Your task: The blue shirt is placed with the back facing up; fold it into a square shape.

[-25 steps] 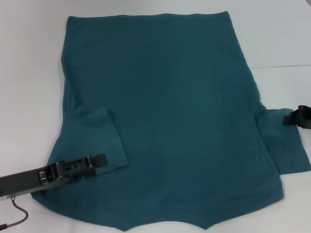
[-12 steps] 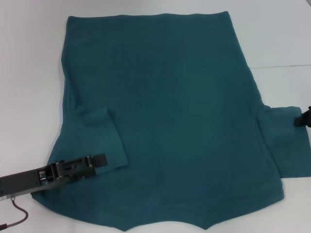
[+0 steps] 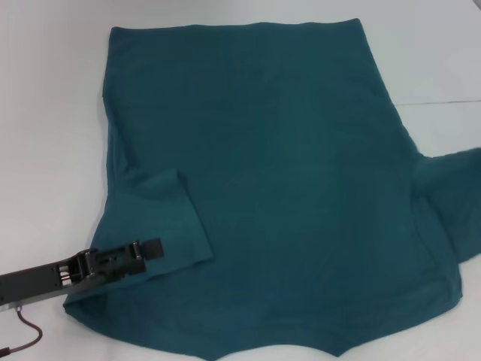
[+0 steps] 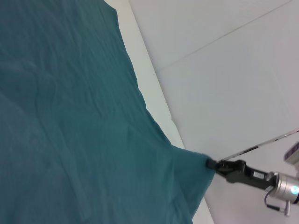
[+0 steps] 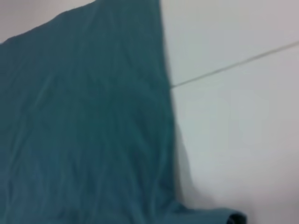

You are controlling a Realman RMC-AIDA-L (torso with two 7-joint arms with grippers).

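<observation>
The blue shirt [image 3: 285, 173] lies spread over the white surface [image 3: 45, 113], back up, hem at the far side and neckline at the near edge.

The shirt's left sleeve [image 3: 169, 218] is already folded in over the body. The left pincer [image 3: 154, 248] sits just at the near edge of that sleeve, low on the cloth; its tips are wide open, and I judge it is not gripping fabric, though contact with the sleeve edge cannot be ruled out.

The shirt's right sleeve [image 3: 451, 195] runs off the head view's right edge and looks lifted and stretched outward. In the left wrist view the right pincer [image 4: 211, 164] is clamped on that sleeve tip, with the cloth pulled taut into a point.

Risks, judged from this:
- The right grasp holds only the very tip of the sleeve. Soft knit can slip out mid-fold, dropping the sleeve in a crumpled heap.
- Outward tension on the sleeve can drag the whole shirt sideways on the smooth surface, skewing the body and spoiling a square fold.
- If the left pincer drags when it moves off, it could catch the folded left sleeve and flip it open.
- Folding the right sleeve too far past the side seam would make the edges uneven.
</observation>
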